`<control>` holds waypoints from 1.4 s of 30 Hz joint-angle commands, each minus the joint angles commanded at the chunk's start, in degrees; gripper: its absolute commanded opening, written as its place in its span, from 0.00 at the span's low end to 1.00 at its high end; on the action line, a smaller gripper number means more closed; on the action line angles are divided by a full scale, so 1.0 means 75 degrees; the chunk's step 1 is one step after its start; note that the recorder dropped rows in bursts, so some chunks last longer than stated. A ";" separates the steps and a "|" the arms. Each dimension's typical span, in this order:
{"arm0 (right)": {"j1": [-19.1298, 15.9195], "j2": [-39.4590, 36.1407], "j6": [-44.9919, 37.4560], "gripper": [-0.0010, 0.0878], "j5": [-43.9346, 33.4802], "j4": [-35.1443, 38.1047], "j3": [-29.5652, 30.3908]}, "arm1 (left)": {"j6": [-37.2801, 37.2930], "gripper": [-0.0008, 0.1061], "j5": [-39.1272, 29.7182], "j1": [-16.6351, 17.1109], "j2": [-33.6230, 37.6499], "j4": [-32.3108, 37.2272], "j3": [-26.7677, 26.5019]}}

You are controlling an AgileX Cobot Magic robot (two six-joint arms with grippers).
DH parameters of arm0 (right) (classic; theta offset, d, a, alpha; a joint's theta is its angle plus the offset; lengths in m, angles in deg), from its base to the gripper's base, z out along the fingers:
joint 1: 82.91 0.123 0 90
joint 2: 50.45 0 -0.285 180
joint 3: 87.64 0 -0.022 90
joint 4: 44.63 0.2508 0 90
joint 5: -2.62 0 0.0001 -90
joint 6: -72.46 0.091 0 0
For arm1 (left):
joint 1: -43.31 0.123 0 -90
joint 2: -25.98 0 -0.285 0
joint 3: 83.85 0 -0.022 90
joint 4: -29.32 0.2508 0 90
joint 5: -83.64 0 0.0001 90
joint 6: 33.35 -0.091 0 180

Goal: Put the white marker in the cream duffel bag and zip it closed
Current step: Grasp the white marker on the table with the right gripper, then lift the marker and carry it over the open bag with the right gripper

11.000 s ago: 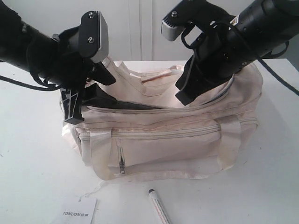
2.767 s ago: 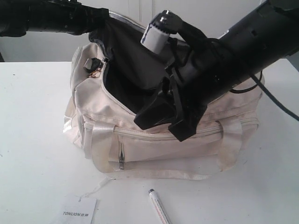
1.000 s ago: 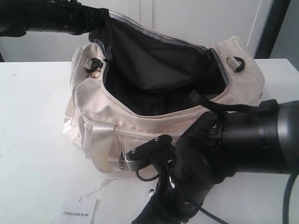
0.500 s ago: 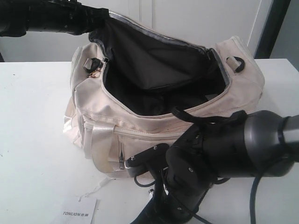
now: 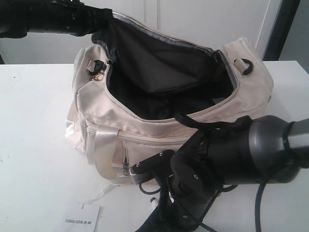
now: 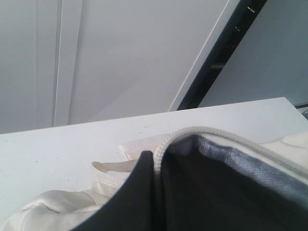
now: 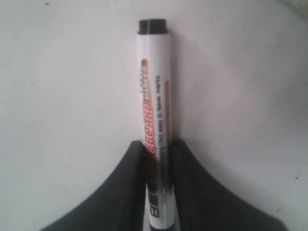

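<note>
Exterior view, taken from the left across

- Left arm (image 5: 48, 17) enters from 10 o'clock, high over the table (image 5: 34, 145). Left gripper (image 5: 107, 17) sits at the far rim of the cream duffel bag (image 5: 96, 111) and holds that rim up. In the left wrist view a dark finger (image 6: 139, 187) lies tight against the zipper edge (image 6: 202, 131), so the claw is pinched on the fabric.
- Paper tag (image 5: 82, 220) printed TONLION lies flat at 7 o'clock from the bag, apart from it.
- Bag stands in the middle of the table, top zipper undone, mouth gaping, dark lining (image 5: 159, 63) showing. Gold pull (image 5: 100, 75) hangs at the 9 o'clock end of the opening, a black ring (image 5: 243, 64) at the 3 o'clock end. Satin strap (image 5: 101, 150) hangs down the near face.
- Right arm (image 5: 251, 154) comes in from 4 o'clock, low, its bulk covering the table at 6 o'clock from the bag.
- Right wrist view: right gripper (image 7: 156, 147) has its two dark fingers (image 7: 130, 183) pressed to either side of the white marker (image 7: 154, 96) – narrowly open, only as wide as the barrel. Marker lies on the table in front of the bag, outside it, dark tip pointing away from the claw, red print up
</note>
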 joint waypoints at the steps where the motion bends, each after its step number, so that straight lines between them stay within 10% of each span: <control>1: 0.0000 0.0082 0.0000 0.01 0.0000 0.0000 0.0000 | 0.0000 0.01 0.0000 0.0000 0.0000 0.0000 0.0000; 18: 0.0000 0.0689 -0.0275 0.01 -0.0567 0.0045 -0.0116 | 0.0000 0.01 0.0000 0.0000 0.0000 0.0000 0.0000; 42: -0.0249 0.2054 -0.2224 0.01 -0.0648 0.0932 -0.2244 | 0.0000 0.01 0.0000 0.0000 0.0000 0.0000 0.0000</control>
